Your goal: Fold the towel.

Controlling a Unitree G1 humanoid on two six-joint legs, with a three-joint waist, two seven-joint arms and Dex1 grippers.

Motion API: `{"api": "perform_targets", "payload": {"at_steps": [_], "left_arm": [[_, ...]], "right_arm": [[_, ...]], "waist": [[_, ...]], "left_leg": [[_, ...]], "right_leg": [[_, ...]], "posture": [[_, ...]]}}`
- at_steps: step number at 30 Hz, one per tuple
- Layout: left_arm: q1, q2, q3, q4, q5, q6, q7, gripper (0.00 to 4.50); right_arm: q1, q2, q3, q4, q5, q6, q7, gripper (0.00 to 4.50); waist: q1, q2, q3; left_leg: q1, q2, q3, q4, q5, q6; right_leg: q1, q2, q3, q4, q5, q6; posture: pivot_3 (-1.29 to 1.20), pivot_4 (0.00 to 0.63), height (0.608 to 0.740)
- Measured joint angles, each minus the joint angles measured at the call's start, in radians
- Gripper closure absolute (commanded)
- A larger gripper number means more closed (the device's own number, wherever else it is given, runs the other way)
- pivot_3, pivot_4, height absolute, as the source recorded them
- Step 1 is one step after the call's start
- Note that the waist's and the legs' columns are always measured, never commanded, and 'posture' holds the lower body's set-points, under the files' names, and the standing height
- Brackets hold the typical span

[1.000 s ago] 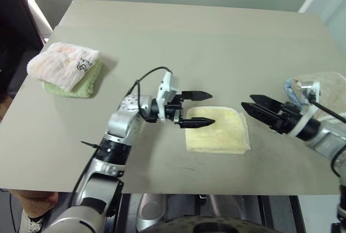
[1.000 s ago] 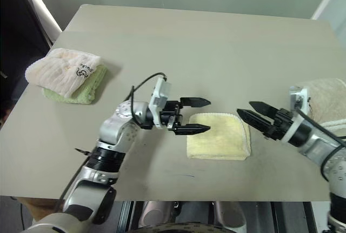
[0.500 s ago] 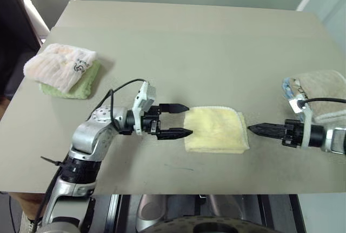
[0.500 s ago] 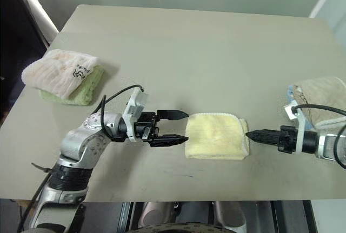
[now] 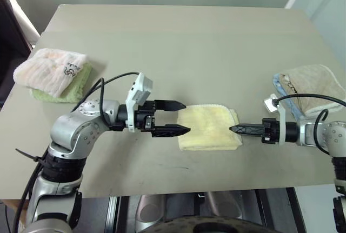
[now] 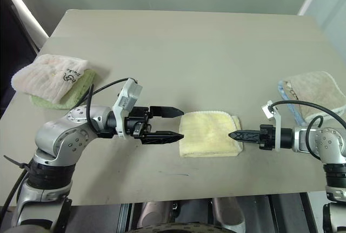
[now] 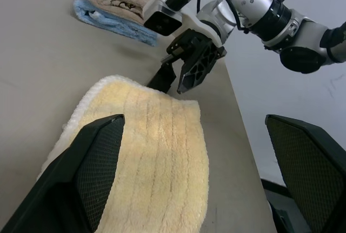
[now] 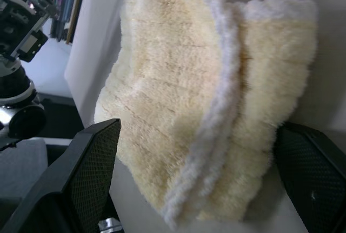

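Both arms have shifted since a second ago: the left gripper (image 5: 181,118) has drawn back off the towel's left edge, and the right gripper (image 5: 236,129) has dropped low and swung level, its tips now at the towel's right edge.

On the table's (image 5: 178,38) far left lies the pink-white towel (image 5: 48,71), folded and resting on a green cloth (image 5: 75,86); a dark printed mark shows on its upper face. It sits close to the left arm in the head camera's view.

Next comes the left gripper, pointing to the right and roughly level. Its two black fingers stand apart, one above the other as the head camera shows them, with nothing between them. The lower fingertip lies just beside the towel's left edge; whether it touches cannot be told.

In the middle, toward the near edge of the table, is the towel (image 5: 208,135), pale yellow terry, folded into a compact rectangle and lying flat. The right wrist view shows it (image 8: 184,98) doubled over, with a whitish hem curving across the top layer.

Right of it, the right gripper points left toward the towel, its fingers spread wide either side of the cloth in its wrist view, empty.

At the far right, a beige towel (image 5: 311,84) sits folded atop a light blue cloth (image 5: 281,84).
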Motion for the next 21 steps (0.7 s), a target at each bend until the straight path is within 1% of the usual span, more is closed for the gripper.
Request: {"api": "perform_targets", "payload": {"at_steps": [5, 7, 9, 17, 18, 19, 21], "left_arm": [[0.006, -0.010, -0.005, 0.007, 0.017, -0.029, 0.003, 0.00], [0.016, -0.010, -0.010, 0.009, 0.030, -0.052, 0.003, 0.00], [0.028, -0.010, -0.020, 0.012, 0.046, -0.069, 0.002, 0.00], [0.060, -0.023, -0.033, 0.021, 0.083, -0.129, -0.001, 0.00], [0.063, -0.023, -0.037, 0.026, 0.089, -0.136, -0.002, 0.00], [0.063, -0.024, -0.042, 0.032, 0.094, -0.141, -0.003, 0.00], [0.064, -0.031, -0.053, 0.038, 0.102, -0.151, -0.005, 0.00]], "right_arm": [[-0.010, 0.018, 0.013, 0.000, -0.009, 0.008, 0.015, 0.02], [-0.015, 0.023, 0.017, 0.000, -0.019, 0.011, 0.017, 0.38], [-0.018, 0.029, 0.027, 0.002, -0.033, 0.011, 0.017, 0.89], [-0.017, 0.048, 0.060, 0.005, -0.062, 0.017, 0.032, 3.86], [-0.018, 0.044, 0.063, -0.001, -0.064, 0.015, 0.043, 4.16], [-0.016, 0.035, 0.070, -0.011, -0.069, 0.007, 0.056, 4.42], [-0.006, 0.024, 0.079, -0.037, -0.081, -0.010, 0.063, 4.48]], "waist": [[0.000, 0.000, 0.000], [0.000, 0.000, 0.000], [0.000, 0.000, 0.000], [0.004, 0.000, 0.000], [0.004, 0.000, 0.000], [0.004, 0.000, 0.000], [0.005, 0.000, 0.000]], "left_leg": [[0.000, 0.000, 0.000, -0.002, 0.000, -0.001], [0.001, 0.000, 0.000, -0.002, 0.000, -0.001], [0.001, 0.000, 0.000, -0.002, 0.000, -0.001], [-0.003, 0.000, 0.000, -0.002, 0.000, -0.001], [-0.003, 0.000, 0.000, -0.002, 0.000, -0.001], [-0.003, 0.000, 0.000, -0.002, 0.000, -0.001], [-0.003, 0.000, 0.000, -0.001, 0.000, 0.000]], "right_leg": [[0.000, 0.000, 0.000, 0.000, 0.001, -0.003], [0.000, 0.000, 0.000, 0.000, 0.001, -0.003], [0.000, 0.000, 0.000, 0.000, 0.000, -0.003], [-0.002, -0.001, 0.000, 0.000, 0.000, -0.004], [-0.002, -0.001, 0.000, 0.000, 0.000, -0.004], [-0.002, -0.001, 0.000, 0.000, 0.000, -0.004], [-0.002, -0.001, 0.000, -0.001, 0.001, -0.004]], "posture": [[0.00, 0.150, 0.697], [0.00, 0.150, 0.697], [0.00, 0.150, 0.697], [0.00, 0.150, 0.697], [0.00, 0.150, 0.697], [0.00, 0.150, 0.697], [0.00, 0.150, 0.697]]}}
